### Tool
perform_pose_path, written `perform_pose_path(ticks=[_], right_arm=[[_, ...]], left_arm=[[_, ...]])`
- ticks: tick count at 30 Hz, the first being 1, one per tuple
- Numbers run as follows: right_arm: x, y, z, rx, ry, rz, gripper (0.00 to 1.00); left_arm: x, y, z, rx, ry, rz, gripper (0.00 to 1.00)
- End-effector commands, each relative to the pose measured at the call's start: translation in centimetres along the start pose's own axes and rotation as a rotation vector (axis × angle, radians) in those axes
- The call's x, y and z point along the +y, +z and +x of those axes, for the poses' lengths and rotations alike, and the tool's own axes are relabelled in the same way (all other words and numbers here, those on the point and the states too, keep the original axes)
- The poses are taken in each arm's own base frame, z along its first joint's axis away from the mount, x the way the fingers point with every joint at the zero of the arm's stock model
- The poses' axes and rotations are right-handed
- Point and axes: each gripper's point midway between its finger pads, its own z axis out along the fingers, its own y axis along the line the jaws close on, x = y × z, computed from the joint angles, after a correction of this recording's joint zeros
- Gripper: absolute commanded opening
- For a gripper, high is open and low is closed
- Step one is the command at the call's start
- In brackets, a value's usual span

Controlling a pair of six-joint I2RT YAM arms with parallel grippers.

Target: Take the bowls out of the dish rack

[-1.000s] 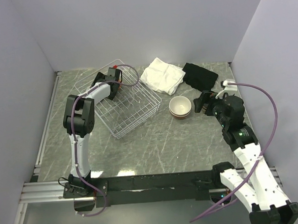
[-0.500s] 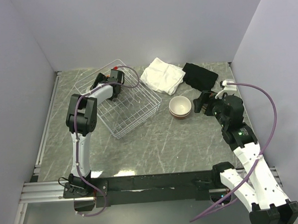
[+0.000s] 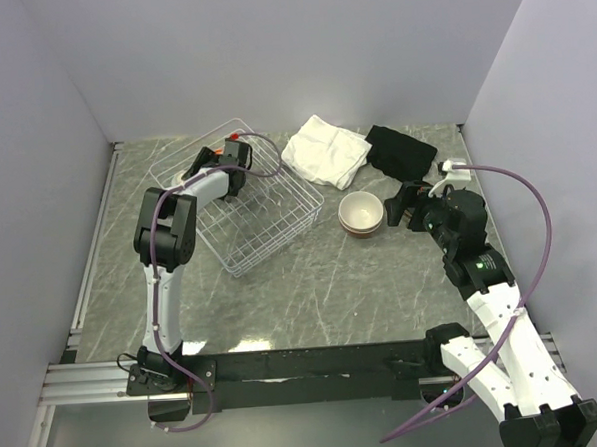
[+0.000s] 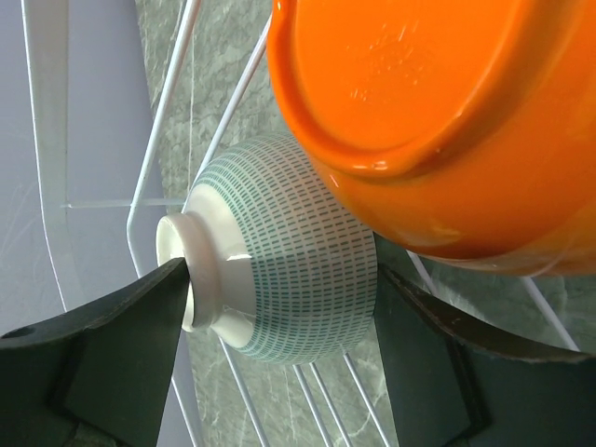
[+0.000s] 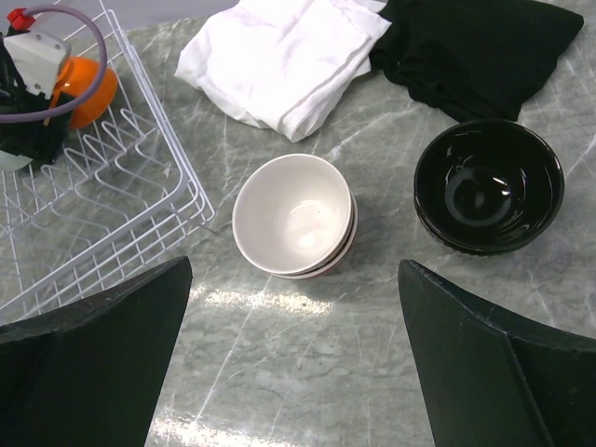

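Observation:
In the left wrist view a pale blue-green patterned bowl (image 4: 289,251) lies on its side on the dish rack's wires (image 4: 168,102). My left gripper (image 4: 279,289) is shut on it, one finger on its foot and the other at its rim. An orange bowl (image 4: 438,121) leans right above it. From above, the left gripper (image 3: 215,163) sits at the rack's (image 3: 264,235) back left corner. My right gripper (image 3: 403,206) hangs open over the table, just right of two stacked cream bowls (image 5: 293,214) and over a dark bowl (image 5: 489,186).
A folded white cloth (image 3: 323,150) and a black cloth (image 3: 400,153) lie at the back, behind the unloaded bowls. The rack's right corner (image 5: 200,209) reaches close to the cream stack (image 3: 361,212). Walls close in the table on three sides.
My left gripper has stayed at the rack's back left corner and its jaws have closed in on the pale blue-green bowl. The right arm has barely moved.

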Motion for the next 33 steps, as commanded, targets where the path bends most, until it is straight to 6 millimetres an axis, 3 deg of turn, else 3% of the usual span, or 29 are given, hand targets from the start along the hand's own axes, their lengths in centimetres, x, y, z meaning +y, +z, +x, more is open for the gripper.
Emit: perform_pose_path(ticks=[1, 10, 22, 26, 33], right_arm=[[0.3, 0.0, -1.0, -0.044, 0.0, -0.017, 1.0], [0.5, 0.0, -0.9, -0.046, 0.01, -0.03, 1.0], [0.8, 0.0, -0.8, -0.041, 0.022, -0.042, 1.0], [0.8, 0.0, -0.8, -0.04, 0.02, -0.045, 1.0], [1.4, 0.2, -0.9, -0.03, 0.032, -0.073, 1.0]], left_arm=[[4.8, -4.7, -5.4, -0.147, -0.158, -0.016, 0.58], [6.4, -7.0, -6.8, -0.197, -0.201, -0.001, 0.35], [4.5, -7.6, -6.5, -0.202, -0.245, 0.108, 0.35], [5.4, -8.7, -7.2, -0.235, -0.289, 0.129, 0.21], [7.3, -11.2, -8.5, -0.289, -0.398, 0.21, 0.11]])
